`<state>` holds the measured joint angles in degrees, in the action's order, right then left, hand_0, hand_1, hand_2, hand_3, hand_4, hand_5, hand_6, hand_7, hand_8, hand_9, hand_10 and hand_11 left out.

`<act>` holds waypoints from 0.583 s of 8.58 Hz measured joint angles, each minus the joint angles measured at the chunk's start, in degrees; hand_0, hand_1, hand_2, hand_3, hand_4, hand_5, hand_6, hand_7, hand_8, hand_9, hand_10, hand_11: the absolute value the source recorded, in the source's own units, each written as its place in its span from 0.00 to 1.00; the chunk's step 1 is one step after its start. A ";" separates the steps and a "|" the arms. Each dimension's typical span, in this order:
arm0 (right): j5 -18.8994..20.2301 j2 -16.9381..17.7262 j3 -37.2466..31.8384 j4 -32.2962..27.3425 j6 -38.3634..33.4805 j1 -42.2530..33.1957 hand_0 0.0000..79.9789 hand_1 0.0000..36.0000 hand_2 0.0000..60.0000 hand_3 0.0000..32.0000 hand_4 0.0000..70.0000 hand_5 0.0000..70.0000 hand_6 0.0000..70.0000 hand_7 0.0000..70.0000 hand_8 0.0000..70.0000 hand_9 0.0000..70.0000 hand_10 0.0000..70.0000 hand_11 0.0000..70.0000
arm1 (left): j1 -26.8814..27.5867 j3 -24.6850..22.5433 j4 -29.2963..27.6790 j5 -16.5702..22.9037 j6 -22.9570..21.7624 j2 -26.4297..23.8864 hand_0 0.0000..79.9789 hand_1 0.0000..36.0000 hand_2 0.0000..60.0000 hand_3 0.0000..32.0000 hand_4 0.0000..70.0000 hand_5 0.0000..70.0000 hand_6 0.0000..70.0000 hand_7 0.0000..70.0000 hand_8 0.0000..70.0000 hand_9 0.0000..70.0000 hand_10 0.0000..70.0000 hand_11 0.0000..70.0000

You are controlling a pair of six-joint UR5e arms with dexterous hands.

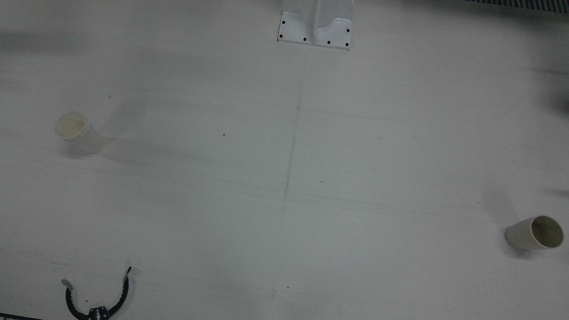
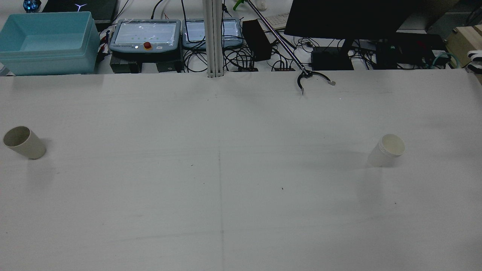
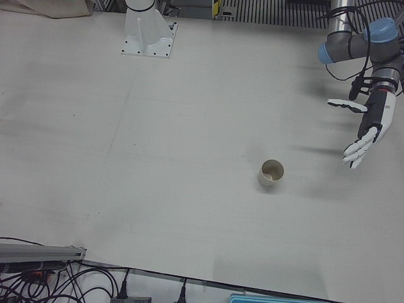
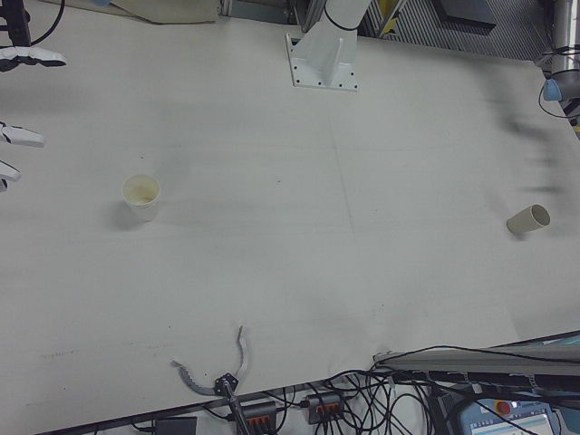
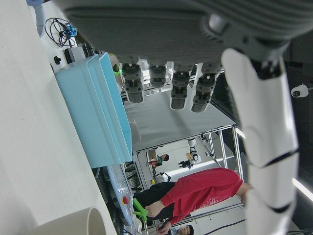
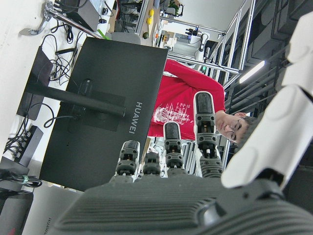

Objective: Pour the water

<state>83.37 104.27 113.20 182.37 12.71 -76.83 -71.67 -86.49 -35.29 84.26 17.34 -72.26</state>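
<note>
Left hand (image 3: 363,136) is hovering above the table with its fingers spread and its palm empty. The right hand (image 4: 16,136) is showing only as fingertips at the edge of the right-front view. They are apart, and its own camera is showing straight fingers with nothing between them.

Paper cup (image 3: 271,173) is standing upright on the left half of the table, near the left hand, lying inboard of it and toward the operators' edge. Its long axis is running vertical, mouth up. The left hand is clearly the nearer one. Ribbed-rim cup (image 4: 140,195) is standing upright on the right half, near the right hand, mouth up. The two cups are well apart, almost at opposite table ends.

Judgement: nothing is grasped yet. The coming move is turning on a sideways reach to a cup wall, each hand to its own cup.

Rear view is showing both cups but neither hand clearly. The left-front view alone is giving the hand-to-cup offset. The left hand view is catching a cup rim at its lower edge. Water in either cup: cannot tell.

Further out, a grabber tool (image 2: 314,79) is lying on the far table edge. Beyond it are sitting a blue bin (image 2: 45,41) and a monitor (image 2: 346,19).
</note>
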 measured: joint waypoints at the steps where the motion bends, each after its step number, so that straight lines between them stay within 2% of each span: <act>1: 0.69 0.02 0.00 0.00 0.76 0.01 0.53 0.22 0.26 0.00 0.38 0.29 0.20 0.41 0.09 0.18 0.13 0.20 | 1.13 0.41 -0.19 0.01 1.99 -0.78 0.70 0.59 0.30 0.00 0.34 0.15 0.22 0.25 0.13 0.12 0.18 0.29; 3: 1.35 0.05 0.00 0.00 2.00 0.07 0.54 0.24 0.26 0.00 0.38 0.30 0.20 0.41 0.08 0.18 0.12 0.19 | 4.83 1.05 -0.23 -0.03 6.11 -2.66 0.69 0.55 0.29 0.00 0.36 0.15 0.22 0.25 0.13 0.12 0.17 0.28; 5: 1.46 0.06 0.00 0.03 2.40 0.09 0.54 0.24 0.27 0.00 0.39 0.30 0.21 0.42 0.08 0.18 0.13 0.19 | 7.14 4.65 -0.19 -0.12 8.13 -6.59 0.67 0.51 0.29 0.00 0.36 0.13 0.21 0.24 0.11 0.10 0.16 0.26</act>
<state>84.83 104.33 113.20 182.40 15.11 -76.74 -64.54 -81.84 -35.48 84.14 25.47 -78.85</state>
